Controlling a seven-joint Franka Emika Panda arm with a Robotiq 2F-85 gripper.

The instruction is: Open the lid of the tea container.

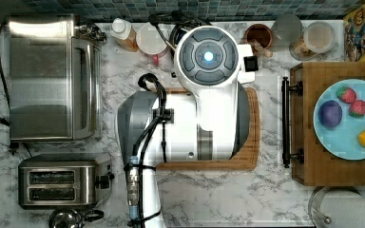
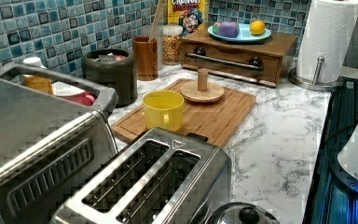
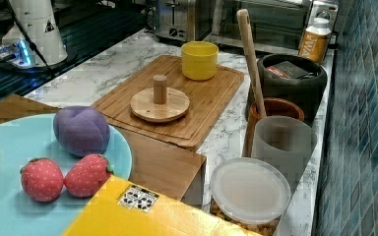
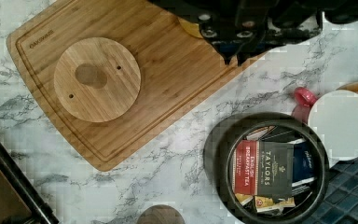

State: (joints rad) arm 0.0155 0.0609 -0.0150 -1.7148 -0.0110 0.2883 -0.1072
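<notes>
One tea container (image 4: 266,168) stands open on the marble by the tiled wall, just off the cutting board (image 4: 177,70). One round wooden lid (image 4: 97,79) lies on that board. The wrist view reveals the tea packets inside. Gripper (image 4: 235,55): fingertips look closed together, holding nothing.

Arm hides most of the cutting board (image 1: 247,164) in the top view; pincer (image 4: 235,56) fingertips indistinct
</notes>
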